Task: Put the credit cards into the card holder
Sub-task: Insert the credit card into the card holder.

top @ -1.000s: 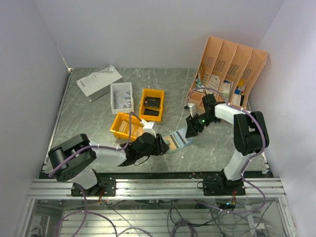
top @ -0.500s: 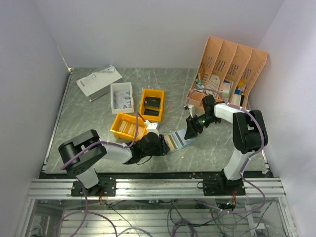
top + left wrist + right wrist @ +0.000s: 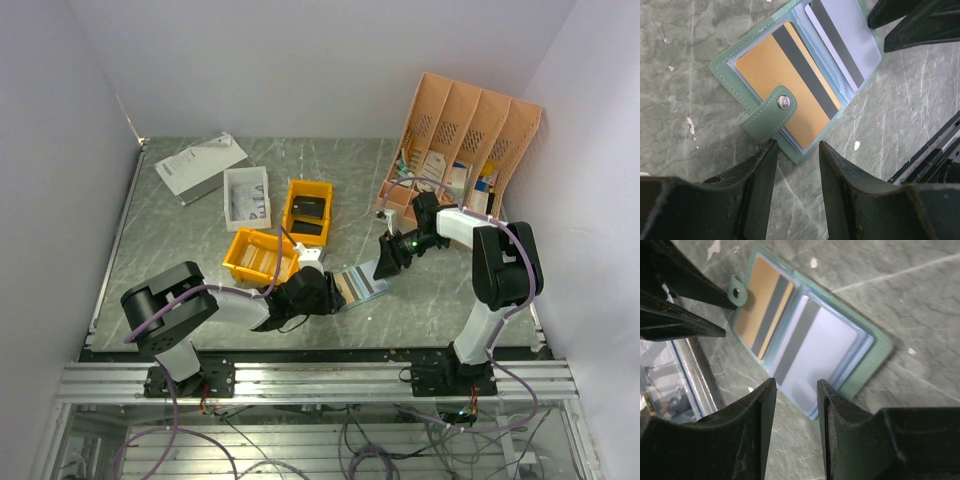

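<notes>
Jaws of the left end effector [image 3: 796, 150] stand apart, released and gripping nothing, low over the table [image 3: 680, 125]. Bare stone shows between them, and the near edge of the card holder [image 3: 720, 67] lies just at their tips. Its snap tab [image 3: 767, 117] is folded over an orange card [image 3: 765, 75] with a dark stripe, tucked under a clear pocket. In the other half sits a pale grey card [image 3: 847, 35], also striped. Opposite, the right end effector [image 3: 796, 385] is likewise released, jaws apart with nothing held, its tips just at the far edge of the holder. The holder lies open and flat on the table between the two arms. Farther out stand a yellow bin [image 3: 258, 257] just behind the left arm, a second yellow bin [image 3: 307, 212], a white bin [image 3: 246, 197], a white box [image 3: 198, 166] at the back left, and a peach organiser [image 3: 470, 125] at the back right.
</notes>
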You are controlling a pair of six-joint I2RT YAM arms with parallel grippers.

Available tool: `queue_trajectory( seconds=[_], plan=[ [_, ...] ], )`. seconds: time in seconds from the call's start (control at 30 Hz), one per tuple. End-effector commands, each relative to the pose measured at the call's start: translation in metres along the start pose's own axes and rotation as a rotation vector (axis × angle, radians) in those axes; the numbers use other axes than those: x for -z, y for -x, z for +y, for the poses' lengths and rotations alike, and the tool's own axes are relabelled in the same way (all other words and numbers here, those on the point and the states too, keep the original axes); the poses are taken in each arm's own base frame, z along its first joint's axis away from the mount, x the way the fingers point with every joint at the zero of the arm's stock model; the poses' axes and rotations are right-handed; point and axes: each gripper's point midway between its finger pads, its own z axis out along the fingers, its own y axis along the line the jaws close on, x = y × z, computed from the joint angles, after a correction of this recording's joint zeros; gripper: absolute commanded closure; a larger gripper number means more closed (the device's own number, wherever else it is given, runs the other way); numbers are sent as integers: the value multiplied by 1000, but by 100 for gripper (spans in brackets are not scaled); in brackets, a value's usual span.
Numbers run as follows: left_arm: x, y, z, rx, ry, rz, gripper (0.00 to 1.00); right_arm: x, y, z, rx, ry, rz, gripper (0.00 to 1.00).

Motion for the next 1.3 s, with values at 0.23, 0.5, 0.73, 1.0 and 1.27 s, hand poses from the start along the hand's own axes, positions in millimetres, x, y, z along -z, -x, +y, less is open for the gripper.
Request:
queue_trajectory(
  seconds=[0.23,0.5,0.73,1.0,1.27],
  plan=[
    [-5,-5,2,-15,21,24,50,2,-4,-18,-76,-50,-6,60],
    [-7,-8,1,-17,15,34,50,-2,-7,-21,-95,-34,8,59],
    [-10,-10,0,-21,10,44,50,-2,-4,-11,-81,18,-8,61],
    [-11,-11,-1,-27,7,55,50,-1,3,-1,-61,80,-35,64],
    [-12,-11,-2,-27,4,56,50,-1,6,5,-60,118,-51,64]
  ],
)
